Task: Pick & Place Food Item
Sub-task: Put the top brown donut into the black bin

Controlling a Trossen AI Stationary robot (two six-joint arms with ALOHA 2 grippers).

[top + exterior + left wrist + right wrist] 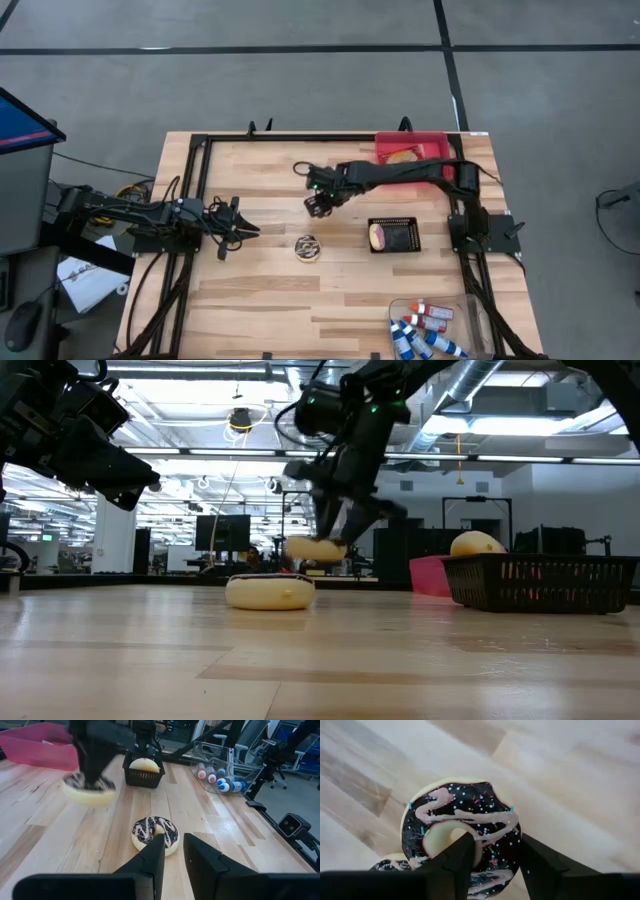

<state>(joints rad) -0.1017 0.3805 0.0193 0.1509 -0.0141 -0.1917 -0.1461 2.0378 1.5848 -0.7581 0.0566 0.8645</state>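
The right pincer [318, 207] grips a chocolate-iced doughnut [462, 832] by its ring, one finger through the hole, and holds it clear above the surface [260, 300]. A second iced doughnut [307, 247] lies flat on the surface, near and below the held one. The black basket [393, 235], with a food item inside, sits beside that lying doughnut. The left pincer [236, 226] waits closed on nothing, pointing toward the lying doughnut.

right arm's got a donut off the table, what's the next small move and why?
Probably carry it toward the black basket. The right gripper is shut on a chocolate-iced donut, which hangs clear of the wood in the low view, and the basket already holds one food item. A second donut lies on the table; the left gripper waits.
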